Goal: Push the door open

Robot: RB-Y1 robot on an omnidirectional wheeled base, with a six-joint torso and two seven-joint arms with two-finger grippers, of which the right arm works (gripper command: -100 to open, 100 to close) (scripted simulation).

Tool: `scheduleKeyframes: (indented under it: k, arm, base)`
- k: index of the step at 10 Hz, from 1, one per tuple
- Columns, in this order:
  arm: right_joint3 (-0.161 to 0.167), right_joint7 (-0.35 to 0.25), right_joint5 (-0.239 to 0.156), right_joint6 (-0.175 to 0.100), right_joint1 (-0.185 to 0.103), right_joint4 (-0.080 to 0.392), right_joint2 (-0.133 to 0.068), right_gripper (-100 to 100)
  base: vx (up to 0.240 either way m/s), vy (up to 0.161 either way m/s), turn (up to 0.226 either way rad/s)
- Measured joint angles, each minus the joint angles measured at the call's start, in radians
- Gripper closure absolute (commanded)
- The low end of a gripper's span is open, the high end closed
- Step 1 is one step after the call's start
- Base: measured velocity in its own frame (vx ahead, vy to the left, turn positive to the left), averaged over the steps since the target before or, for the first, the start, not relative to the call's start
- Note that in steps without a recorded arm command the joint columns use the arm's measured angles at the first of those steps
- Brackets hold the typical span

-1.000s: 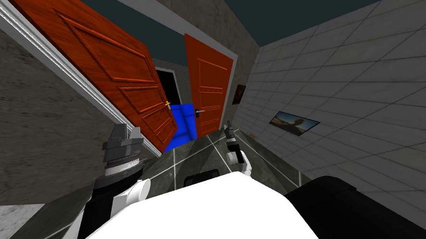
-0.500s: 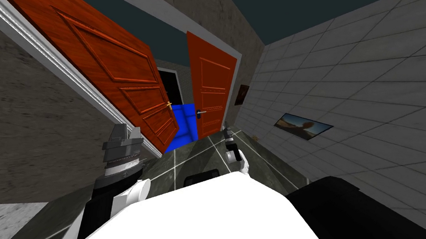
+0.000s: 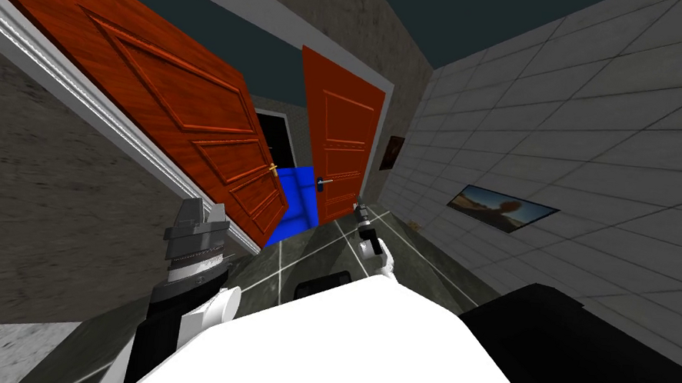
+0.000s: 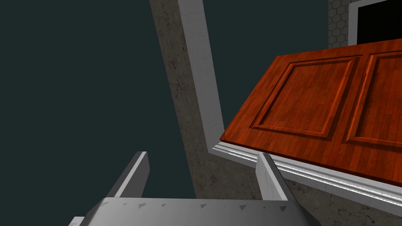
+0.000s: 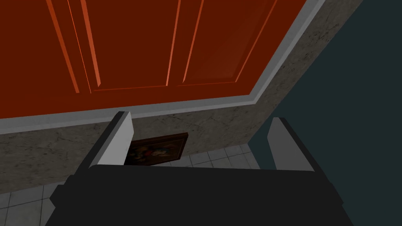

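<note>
One spread right hand (image 5: 200,117), seemingly short of far door (image 3: 344,139).

Pale grey fingers (image 4: 135,174) on the left tool (image 4: 203,154), ribbed grey wrist (image 3: 193,253), seemingly black forearm (image 3: 161,332).

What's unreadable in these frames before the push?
- Far door latch: head view, handle too small to tell latched or ajar.
- Right gripper gap to that door: head view, too small to tell.
- Blue shape: head view, cut off by near door; unidentifiable.
- Past the doorway: head view, black area, nothing drawn.
</note>
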Motion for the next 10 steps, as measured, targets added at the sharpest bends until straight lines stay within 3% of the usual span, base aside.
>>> scheduleKeyframes:
  k: [10]
  arm:
    - [0.014, -0.038, 0.001, 0.022, -0.115, 0.212, -0.007, -100]
  base:
    - [0.112, -0.009, 0.059]
